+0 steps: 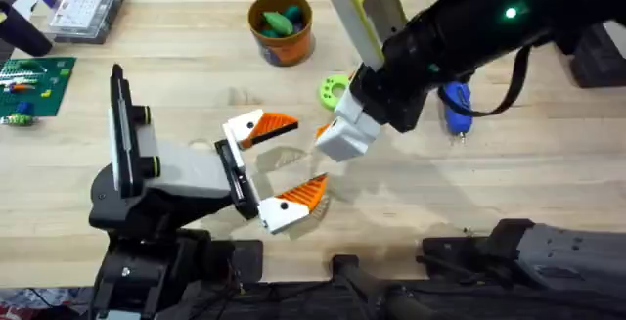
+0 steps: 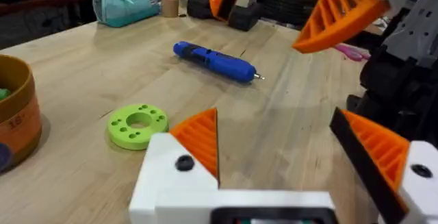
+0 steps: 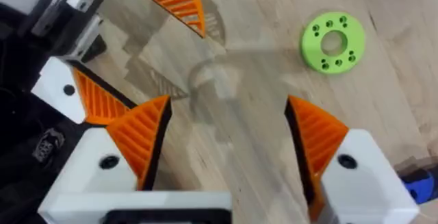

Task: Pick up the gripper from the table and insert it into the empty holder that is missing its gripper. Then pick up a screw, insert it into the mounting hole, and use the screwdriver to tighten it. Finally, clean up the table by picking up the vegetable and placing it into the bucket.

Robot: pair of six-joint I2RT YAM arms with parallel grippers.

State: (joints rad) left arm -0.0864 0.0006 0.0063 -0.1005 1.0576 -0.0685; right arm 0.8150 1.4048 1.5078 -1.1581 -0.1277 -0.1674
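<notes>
Right claw [image 3: 229, 142] hangs wide open and empty over bare bench [image 1: 411, 203], beside the holder [image 1: 238, 175], which carries two orange-padded fingers. Left claw [image 2: 301, 159] is likewise spread, holding nothing. Beyond lie the green disc [image 1: 333, 89] and the screwdriver [image 1: 456, 103]. The vegetable [image 1: 281, 22] sits inside the bucket [image 1: 281, 28].
</notes>
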